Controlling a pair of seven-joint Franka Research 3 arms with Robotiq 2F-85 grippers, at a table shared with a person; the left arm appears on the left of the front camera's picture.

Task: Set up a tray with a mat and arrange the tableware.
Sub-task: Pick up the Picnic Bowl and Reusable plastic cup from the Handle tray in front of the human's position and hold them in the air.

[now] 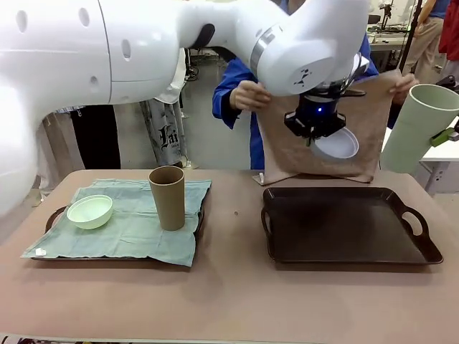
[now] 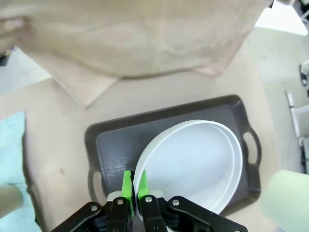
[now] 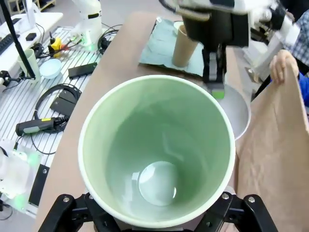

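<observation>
My left gripper [image 1: 316,137] hangs above the empty dark tray [image 1: 348,236], shut on the rim of the white bowl [image 1: 337,145]. In the left wrist view its green pads [image 2: 127,185] pinch the white bowl [image 2: 193,162] over the dark tray [image 2: 111,145]. My right gripper [image 1: 445,136] holds the tall pale green cup [image 1: 422,125], held tilted at the far right; the cup [image 3: 157,154] faces me mouth-first. A person behind the tray holds up a tan mat [image 1: 287,147] in both hands. The pale green bowl [image 1: 90,211] and brown cup [image 1: 166,198] stand on the teal mat [image 1: 129,233].
The teal mat covers a second tray [image 1: 51,217] at the table's left. Bare tabletop [image 1: 229,301] lies in front of both trays. A side bench with cables and small devices [image 3: 53,104] runs beside the table in the right wrist view.
</observation>
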